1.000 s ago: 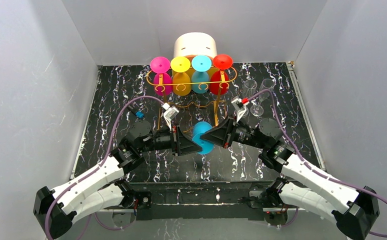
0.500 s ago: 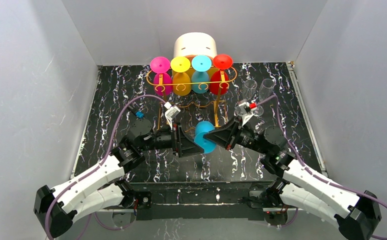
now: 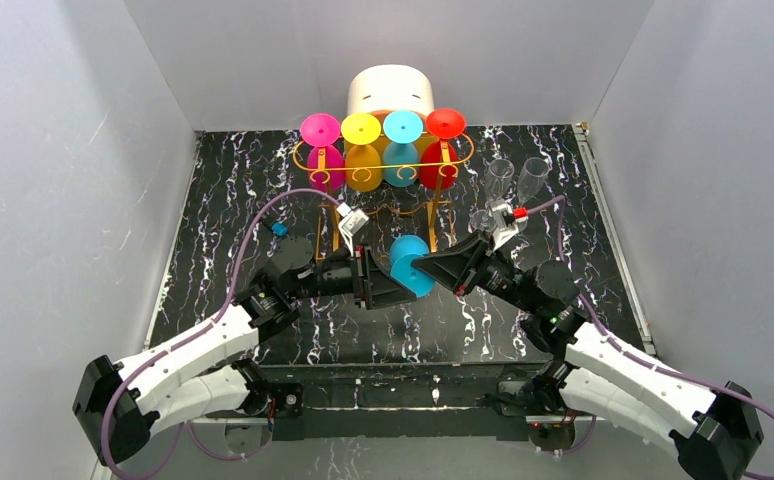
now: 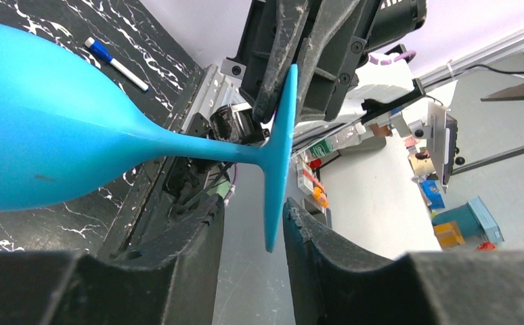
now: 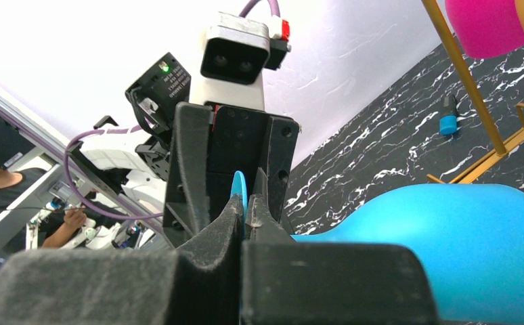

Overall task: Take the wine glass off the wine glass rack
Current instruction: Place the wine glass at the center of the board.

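Observation:
A blue wine glass point(image 3: 408, 264) is held upside down in the air in front of the wine glass rack point(image 3: 433, 222), a gold wire frame. My right gripper point(image 5: 246, 203) is shut on the rim of its round foot point(image 4: 278, 145). The bowl point(image 5: 476, 250) points away to the right in that view. My left gripper point(image 4: 251, 206) is open. The foot's near edge hangs between its fingers point(image 4: 313, 233), a gap on the stem side and the far finger very close. In the top view both grippers meet at the glass, left gripper point(image 3: 373, 283) and right gripper point(image 3: 431, 268).
Pink point(image 3: 321, 165), yellow point(image 3: 363, 166), cyan point(image 3: 401, 162) and red point(image 3: 441, 165) glasses hang upside down on the rack. A white round box point(image 3: 391, 92) stands behind it. Two clear glasses point(image 3: 503, 178) stand at the right. A blue-capped marker point(image 3: 280, 229) lies at the left.
My left gripper has opened and let go of the foot. Both arms and the blue glass have shifted a little.

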You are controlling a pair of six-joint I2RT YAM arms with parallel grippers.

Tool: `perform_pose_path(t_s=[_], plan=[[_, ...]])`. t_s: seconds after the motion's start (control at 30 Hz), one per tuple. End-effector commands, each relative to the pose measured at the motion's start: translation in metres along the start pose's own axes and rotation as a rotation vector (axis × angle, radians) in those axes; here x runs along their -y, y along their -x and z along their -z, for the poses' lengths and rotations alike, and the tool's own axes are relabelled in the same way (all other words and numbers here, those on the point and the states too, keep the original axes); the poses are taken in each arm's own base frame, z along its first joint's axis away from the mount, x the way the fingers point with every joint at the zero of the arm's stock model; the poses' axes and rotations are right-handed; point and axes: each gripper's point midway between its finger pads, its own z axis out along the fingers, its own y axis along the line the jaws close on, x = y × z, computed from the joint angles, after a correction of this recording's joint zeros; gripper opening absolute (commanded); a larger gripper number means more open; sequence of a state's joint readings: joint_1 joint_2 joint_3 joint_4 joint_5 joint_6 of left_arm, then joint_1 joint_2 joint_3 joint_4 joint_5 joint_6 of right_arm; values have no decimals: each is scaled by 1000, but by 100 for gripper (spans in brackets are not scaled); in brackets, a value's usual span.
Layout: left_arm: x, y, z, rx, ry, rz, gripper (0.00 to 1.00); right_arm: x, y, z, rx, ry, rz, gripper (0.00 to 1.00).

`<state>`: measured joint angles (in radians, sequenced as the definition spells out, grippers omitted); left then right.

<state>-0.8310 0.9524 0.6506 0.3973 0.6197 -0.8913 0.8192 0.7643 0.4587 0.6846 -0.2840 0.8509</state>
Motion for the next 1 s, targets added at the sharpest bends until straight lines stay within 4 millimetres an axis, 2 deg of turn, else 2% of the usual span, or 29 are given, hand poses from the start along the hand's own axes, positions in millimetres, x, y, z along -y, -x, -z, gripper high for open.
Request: perform_pose_path(t_s=[0.0,0.2,0.4,0.53,0.63,0.77,0.83,0.9,0.97], plan=[[9,20,0,101,-17,-44,34,-18,20,-1,79,62,2,1],[12,25,-1,132,-34,-37,34,-12,7,-9,-9,38,-15,1],[16,25,5,138,-28,-72,14,-16,7,-17,-17,73,-76,1],[14,23,8,119,1,-94,12,-19,11,-17,-5,79,-61,1],[11,24,9,130,18,-98,1,-20,11,-15,-7,78,-47,1],[4,31,12,178,66,-105,0,-17,12,-13,-9,46,-35,2],[4,32,15,192,71,-122,0,-13,18,-13,3,-10,-48,12],[4,28,18,164,85,-162,0,-7,24,-13,7,-82,-53,28],[4,28,22,132,114,-223,0,-2,29,-12,-5,-151,-46,57]])
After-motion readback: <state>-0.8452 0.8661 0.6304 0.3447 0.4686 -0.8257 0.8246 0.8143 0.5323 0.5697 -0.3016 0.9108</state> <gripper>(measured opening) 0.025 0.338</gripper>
